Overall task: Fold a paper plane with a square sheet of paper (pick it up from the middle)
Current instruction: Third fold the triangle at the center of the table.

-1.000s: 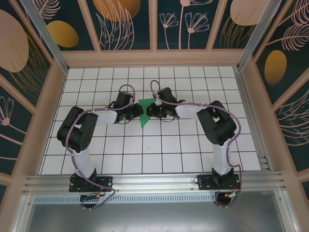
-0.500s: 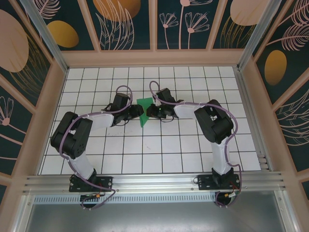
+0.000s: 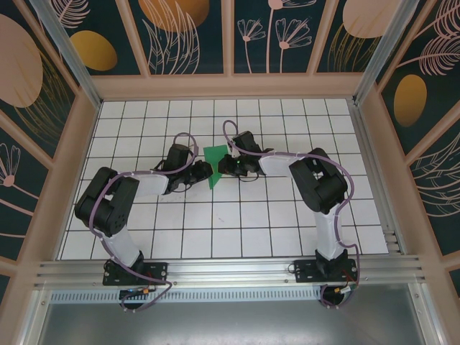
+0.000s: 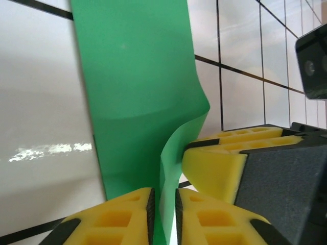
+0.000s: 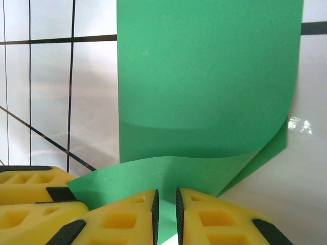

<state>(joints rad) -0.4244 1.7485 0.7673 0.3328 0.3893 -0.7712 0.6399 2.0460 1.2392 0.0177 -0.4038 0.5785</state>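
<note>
Paper sheet (image 3: 213, 161) pinched from both sides: left tool (image 4: 163, 206) and right tool (image 5: 166, 206) each clamp a curled-up edge (the rest lies flat on the counter (image 3: 237, 215)).

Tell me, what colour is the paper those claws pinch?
The paper is plain bright green; right wrist view shows it best.

square sheet of paper (image 5: 204, 76): thin green paper, matt and smooth
counter (image 4: 41, 102): white tiles, glossy, with a light glare
jaws: yellow plastic, matt, with hollow cells
pads (image 5: 155, 214): black, rubber-like, dull
front rail (image 3: 230, 269): bare grey metal, ribbed
</note>
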